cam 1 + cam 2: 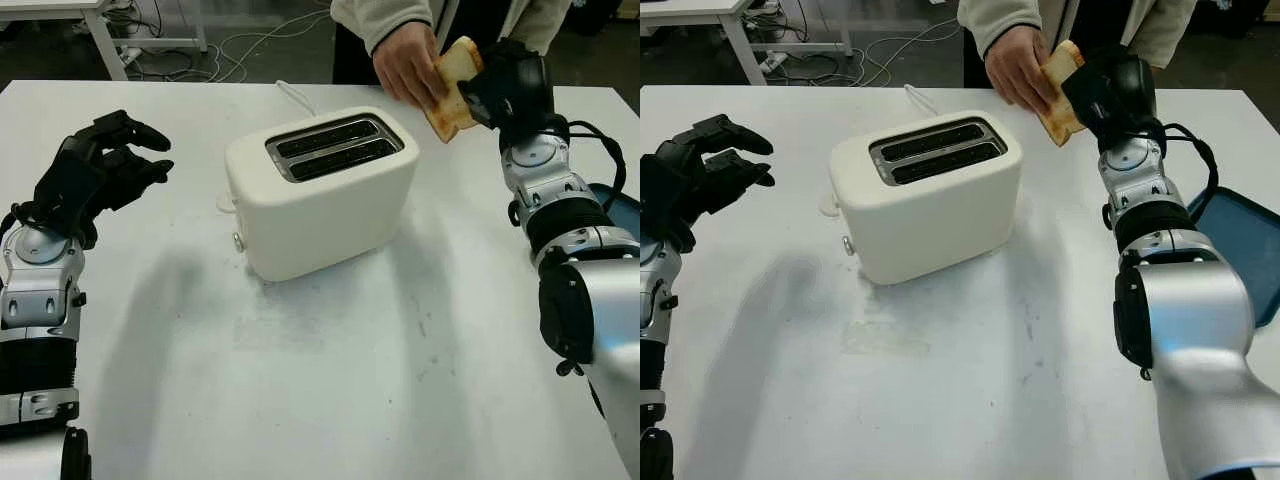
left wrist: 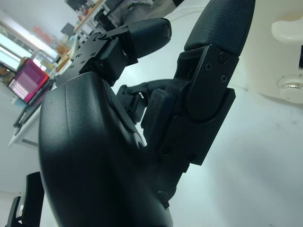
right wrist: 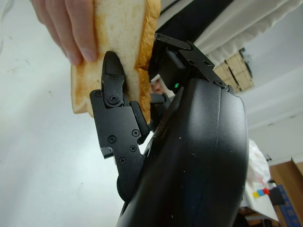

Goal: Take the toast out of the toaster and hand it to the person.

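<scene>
Both arms enter from the bottom edge, their lower parts cut off by the frame. On the left, the left hand (image 1: 95, 170) is raised a little above the white table (image 1: 330, 400), well apart from the toaster, holding nothing; its black fingers (image 2: 147, 35) are bent inward at the knuckles with gaps between them, and the wrist view shows them touching nothing.

At mid-table stands the cream toaster (image 1: 320, 190), its two slots facing up and dark inside; how deep they go is hard to make out. A white cord (image 1: 295, 97) runs from behind it toward the far edge.

Farther back on the right, the right hand (image 1: 490, 90) is lifted off the table and stretched forward, fingers clamped on the slice of toast (image 1: 455, 85), one finger (image 3: 113, 90) pressed flat against its face. At the far edge, a person's hand (image 1: 408, 65) grips the same slice from the other side; the person is cut off above the sleeve. A blue tray (image 1: 1245, 245) is partly hidden behind the right arm.
</scene>
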Tool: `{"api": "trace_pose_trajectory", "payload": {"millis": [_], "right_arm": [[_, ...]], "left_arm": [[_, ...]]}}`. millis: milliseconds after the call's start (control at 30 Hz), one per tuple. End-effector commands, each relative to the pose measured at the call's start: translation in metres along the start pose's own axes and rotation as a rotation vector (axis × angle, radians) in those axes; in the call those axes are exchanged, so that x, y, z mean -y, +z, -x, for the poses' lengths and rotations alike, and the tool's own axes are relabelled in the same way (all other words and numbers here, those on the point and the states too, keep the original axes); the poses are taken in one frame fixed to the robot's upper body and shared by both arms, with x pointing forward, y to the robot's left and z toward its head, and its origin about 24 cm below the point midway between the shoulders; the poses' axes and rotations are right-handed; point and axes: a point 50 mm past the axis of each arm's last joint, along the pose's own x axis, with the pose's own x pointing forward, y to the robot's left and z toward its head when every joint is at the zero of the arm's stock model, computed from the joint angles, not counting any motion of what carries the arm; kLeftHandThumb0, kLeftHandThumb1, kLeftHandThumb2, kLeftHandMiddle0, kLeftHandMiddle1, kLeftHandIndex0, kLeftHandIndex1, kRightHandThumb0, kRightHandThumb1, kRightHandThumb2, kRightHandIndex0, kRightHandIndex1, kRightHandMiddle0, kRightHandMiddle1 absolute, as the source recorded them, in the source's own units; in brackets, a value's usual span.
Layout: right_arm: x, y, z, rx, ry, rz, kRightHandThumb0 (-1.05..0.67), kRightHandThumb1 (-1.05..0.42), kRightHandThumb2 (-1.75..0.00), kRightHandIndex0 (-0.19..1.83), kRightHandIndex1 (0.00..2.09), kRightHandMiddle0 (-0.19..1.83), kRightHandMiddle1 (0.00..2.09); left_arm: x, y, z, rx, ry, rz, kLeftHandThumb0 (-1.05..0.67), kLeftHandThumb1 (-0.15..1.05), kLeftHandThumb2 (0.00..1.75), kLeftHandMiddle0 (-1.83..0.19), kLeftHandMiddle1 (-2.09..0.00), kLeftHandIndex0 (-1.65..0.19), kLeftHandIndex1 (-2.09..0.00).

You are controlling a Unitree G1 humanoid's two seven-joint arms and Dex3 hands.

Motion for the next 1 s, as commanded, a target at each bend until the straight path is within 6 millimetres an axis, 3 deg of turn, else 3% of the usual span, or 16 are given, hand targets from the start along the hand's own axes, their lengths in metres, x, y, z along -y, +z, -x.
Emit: {"api": "trace_pose_trajectory", "payload": {"millis": [0, 100, 167, 300, 533, 767, 900, 967], "right_arm": [[0.004, 0.006, -0.001, 0.038, 0.068, -0.032, -0.66, -0.92, -0.19, 0.34, 0.88, 0.46, 0.46], [0.004, 0.006, -0.001, 0.048, 0.173, 0.063, -0.84, -0.92, -0.19, 0.15, 0.22, 0.23, 0.06], [0.005, 0.003, 0.002, 0.066, 0.204, 0.058, -0.8, -0.92, -0.15, 0.08, 0.11, 0.15, 0.01], [0.002, -0.015, 0.012, 0.088, 0.162, -0.022, -0.49, -0.92, -0.12, 0.11, 0.09, 0.15, 0.02], [-0.003, -0.055, 0.06, 0.161, 0.151, -0.167, -0.55, -0.92, -0.21, 0.16, 0.06, 0.19, 0.02], [-0.023, -0.051, 0.127, 0.201, 0.182, -0.356, -0.51, -0.92, -0.29, 0.09, 0.01, 0.13, 0.0], [-0.037, -0.048, 0.152, 0.149, 0.19, -0.42, -0.48, -0.92, -0.34, 0.06, 0.0, 0.09, 0.0], [-0.042, -0.051, 0.161, 0.133, 0.198, -0.444, -0.55, -0.92, -0.31, 0.06, 0.0, 0.09, 0.0]], "left_arm": [[-0.001, 0.0, 0.0, 0.001, 0.005, -0.002, -1.05, 0.83, 0.0, -0.57, -1.34, -0.55, -1.26], [-0.001, -0.001, 0.0, -0.001, 0.007, 0.011, -1.05, 0.82, 0.0, -0.57, -1.34, -0.55, -1.27], [-0.001, -0.002, 0.001, -0.002, 0.009, 0.019, -1.05, 0.82, 0.0, -0.57, -1.34, -0.54, -1.26], [-0.003, -0.004, 0.004, -0.008, 0.027, 0.032, -1.05, 0.82, 0.0, -0.57, -1.36, -0.55, -1.29], [0.0, -0.008, 0.015, 0.011, 0.096, 0.108, -1.05, 0.81, 0.0, -0.55, -1.37, -0.51, -1.3], [0.022, -0.019, 0.029, 0.049, 0.126, 0.202, -1.05, 0.83, 0.01, -0.42, -1.43, -0.4, -1.35], [0.04, -0.026, 0.041, 0.053, 0.135, 0.26, -1.05, 0.82, 0.0, -0.35, -1.48, -0.33, -1.43], [0.048, -0.03, 0.047, 0.054, 0.14, 0.272, -1.05, 0.82, 0.01, -0.3, -1.51, -0.26, -1.48]]}}
